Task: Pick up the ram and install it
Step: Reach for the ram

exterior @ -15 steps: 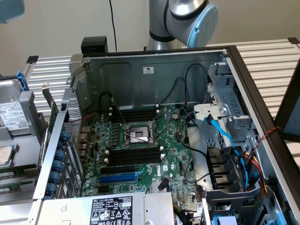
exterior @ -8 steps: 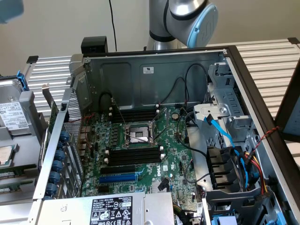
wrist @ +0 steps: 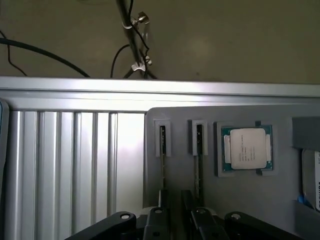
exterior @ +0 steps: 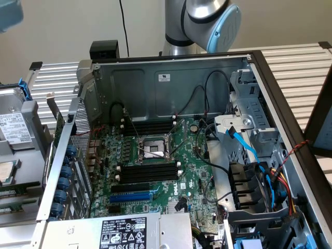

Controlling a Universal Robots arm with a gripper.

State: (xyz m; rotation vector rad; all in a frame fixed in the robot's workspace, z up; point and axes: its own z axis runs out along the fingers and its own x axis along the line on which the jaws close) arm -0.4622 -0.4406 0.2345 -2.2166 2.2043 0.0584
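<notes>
Two ram sticks stand on edge in holders of a grey tray in the wrist view, one beside the other. My gripper hovers over the tray's near part, open by a narrow gap with nothing between its fingers; one fingertip overlaps the lower end of the first stick. In the exterior view the open computer case shows the motherboard's black memory slots near the CPU socket, with more slots behind it. The arm's elbow is beyond the case's back wall.
A CPU chip sits in a tray pocket beside the sticks. Ribbed aluminium table lies past the tray's edge. In the case there are a blue slot, loose black cables, a blue cable and the power supply.
</notes>
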